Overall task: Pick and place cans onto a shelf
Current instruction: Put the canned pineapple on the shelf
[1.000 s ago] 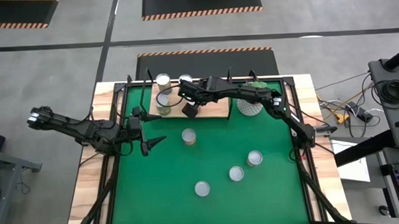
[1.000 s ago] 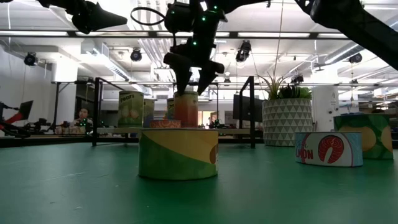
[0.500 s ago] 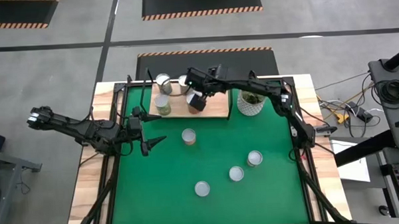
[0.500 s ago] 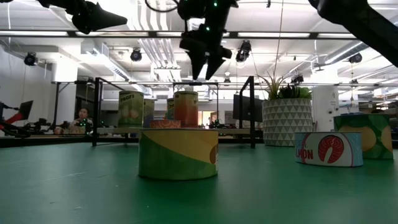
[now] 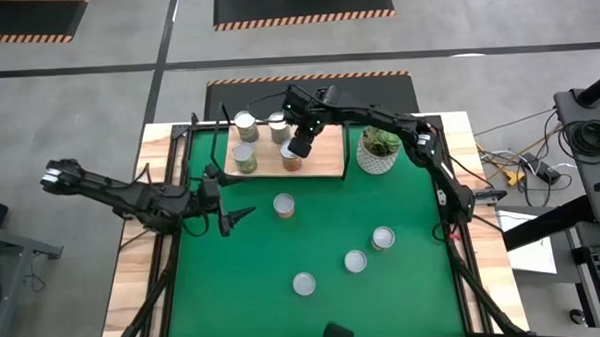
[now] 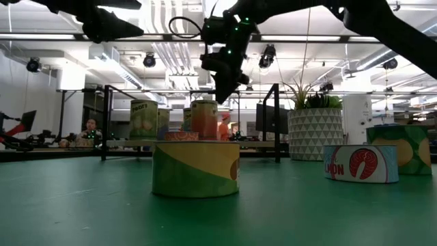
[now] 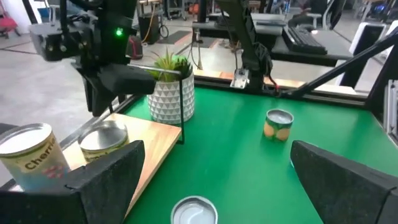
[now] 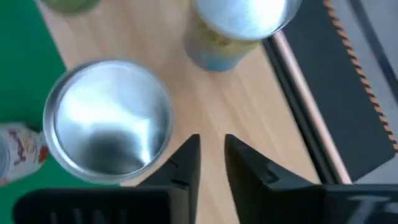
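Four cans (image 5: 261, 140) are stood on the shelf (image 5: 325, 166) in the upper middle of the high view, and four more are left on the green mat (image 5: 274, 289) below. The right gripper (image 5: 301, 145) is held just above the shelf — its fingers nearly together, nothing between them. The left gripper (image 5: 234, 217) is held wide and empty at centre left, near one mat can (image 5: 283, 205). A placement appears just finished; next, one of the mat cans must be reached and grasped.
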`<state>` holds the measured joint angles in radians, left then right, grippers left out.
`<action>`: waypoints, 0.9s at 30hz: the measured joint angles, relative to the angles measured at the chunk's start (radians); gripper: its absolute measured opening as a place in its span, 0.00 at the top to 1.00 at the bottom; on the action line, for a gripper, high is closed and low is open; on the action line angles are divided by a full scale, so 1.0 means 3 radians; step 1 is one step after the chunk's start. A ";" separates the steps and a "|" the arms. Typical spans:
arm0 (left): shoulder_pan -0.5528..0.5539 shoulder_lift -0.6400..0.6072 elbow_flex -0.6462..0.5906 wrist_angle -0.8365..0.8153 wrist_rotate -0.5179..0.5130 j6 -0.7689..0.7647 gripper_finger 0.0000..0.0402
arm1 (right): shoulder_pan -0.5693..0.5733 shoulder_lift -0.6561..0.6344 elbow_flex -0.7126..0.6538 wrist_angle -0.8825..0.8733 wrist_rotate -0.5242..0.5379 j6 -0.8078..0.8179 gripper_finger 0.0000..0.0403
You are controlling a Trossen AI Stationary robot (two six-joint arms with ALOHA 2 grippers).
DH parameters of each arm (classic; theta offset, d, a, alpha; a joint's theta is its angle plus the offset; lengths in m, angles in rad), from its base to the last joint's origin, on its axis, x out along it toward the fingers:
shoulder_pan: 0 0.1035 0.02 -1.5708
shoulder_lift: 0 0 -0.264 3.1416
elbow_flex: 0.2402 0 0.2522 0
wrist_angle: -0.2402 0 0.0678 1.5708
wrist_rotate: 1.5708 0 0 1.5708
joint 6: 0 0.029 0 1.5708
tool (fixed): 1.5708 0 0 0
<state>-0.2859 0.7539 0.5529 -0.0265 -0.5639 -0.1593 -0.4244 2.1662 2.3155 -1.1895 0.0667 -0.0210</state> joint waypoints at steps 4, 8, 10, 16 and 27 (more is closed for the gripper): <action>0.0051 0.0241 0.0017 0.0190 0.0002 -0.0018 0.07 | 0.0045 0.0005 -0.0053 -0.0054 -0.0174 -0.0093 0.93; 0.0175 0.0554 0.0122 0.0187 0.0002 -0.0108 0.15 | 0.0130 0.0004 -0.0125 -0.0081 -0.0470 -0.0183 0.97; 0.0232 0.0716 0.0160 0.0187 0.0014 -0.0129 0.21 | 0.0189 0.0005 -0.0143 -0.0155 -0.0563 -0.0231 0.98; 0.0406 0.1174 0.0253 0.0176 0.0018 -0.0140 0.44 | 0.0380 -0.0001 -0.0143 -0.0334 -0.0584 -0.0318 0.98; 0.0770 0.1901 0.0477 0.0184 0.0018 -0.0059 0.96 | 0.0418 -0.0184 -0.0143 -0.0614 -0.0285 -0.0391 0.98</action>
<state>-0.0550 1.3243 0.6961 0.0287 -0.5584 -0.1770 -0.2991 2.1109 2.2726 -1.3736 -0.0189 -0.1383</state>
